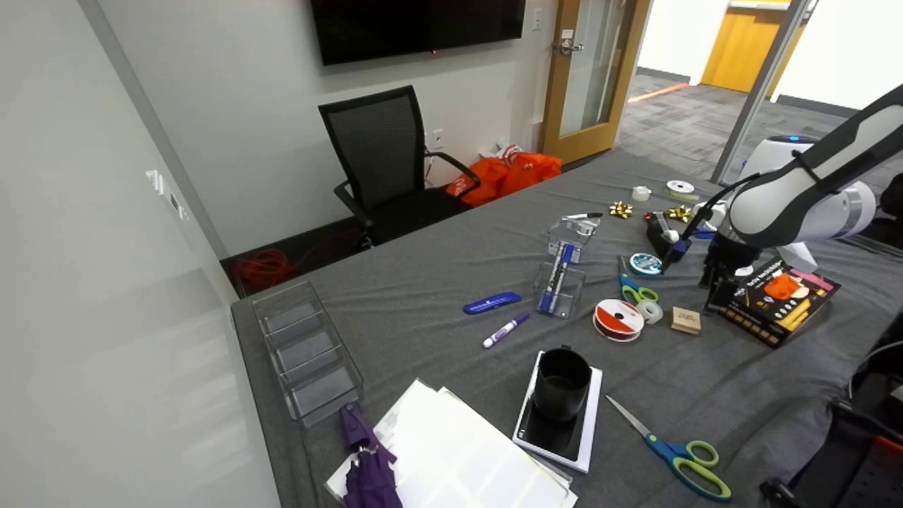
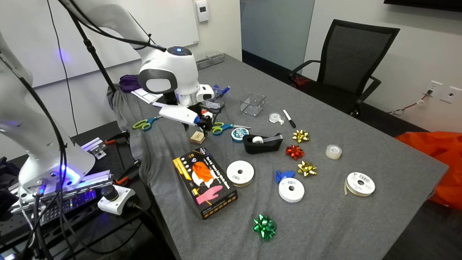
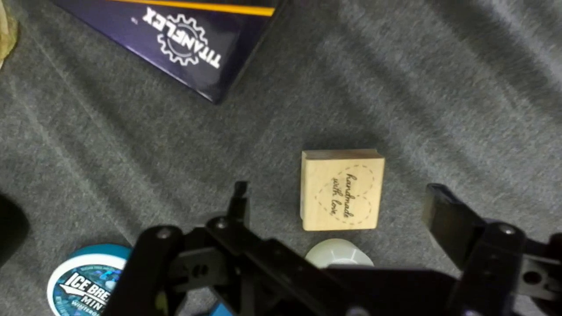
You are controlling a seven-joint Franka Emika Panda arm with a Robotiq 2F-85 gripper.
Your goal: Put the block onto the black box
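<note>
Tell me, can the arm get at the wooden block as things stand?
Probably yes: in the wrist view, the open hand frames the wooden block, with gray cloth showing between it and both fingertips.

The block (image 3: 342, 192) is pale tan, with dark script and a dashed heart on top. The box (image 2: 204, 182) is black, printed with an orange patch, a pink hand shape and yellow bars. The cloth (image 2: 325, 216) is plain dark grey. Both scissors (image 1: 667, 449) pair blue with lime green. In an exterior view the near bow (image 2: 265, 227) is green, the farther bows (image 2: 295, 152) red and gold.
</note>
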